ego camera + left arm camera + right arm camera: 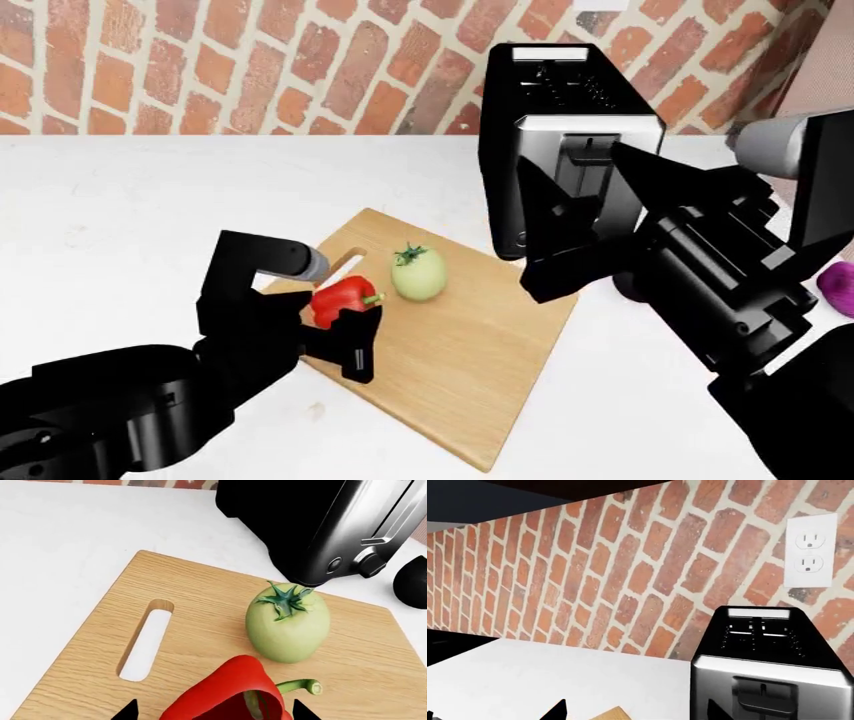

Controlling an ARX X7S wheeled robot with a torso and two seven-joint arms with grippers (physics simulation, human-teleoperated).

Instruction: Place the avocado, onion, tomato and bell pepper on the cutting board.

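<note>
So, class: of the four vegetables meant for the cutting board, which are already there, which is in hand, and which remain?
Done: the tomato stands on the cutting board. In hand: the left gripper holds the bell pepper over the board near the slot handle, not yet released. Left: the onion, on the counter beyond the right arm, and the avocado, not clearly identifiable. The right gripper appears empty.

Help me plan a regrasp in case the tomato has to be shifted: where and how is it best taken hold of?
Grip the tomato across its rounded middle, coming from above. It stands upright on the cutting board with its leafy stem on top, so the smooth sides give even contact. Close from the open board side, probably, since the toaster stands behind it and the bell pepper is held beside it.
</note>
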